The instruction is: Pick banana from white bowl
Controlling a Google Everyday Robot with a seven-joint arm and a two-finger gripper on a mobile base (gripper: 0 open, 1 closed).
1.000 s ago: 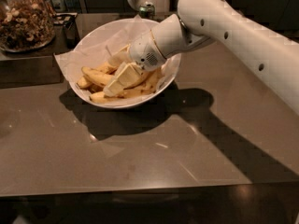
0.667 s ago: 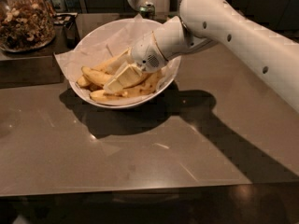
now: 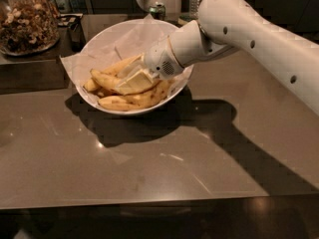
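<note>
Pincer (image 3: 131, 81) inside white bowl (image 3: 127, 112), banana (image 3: 105, 79) between its fingers.

The robot's single white arm (image 3: 259, 44) enters from the right of the white bowl (image 3: 124, 112) and rises leftward to a rounded elbow (image 3: 224, 14) above and to the right of the bowl's far rim. From the elbow, the forearm slopes down and to the left, crossing over the bowl's right rim. The wrist (image 3: 172, 56), a pale cylindrical section with a small vented patch on its side, lies just inside that rim. The gripper (image 3: 133, 80) points down-left and sits low inside the bowl, near its middle.
</note>
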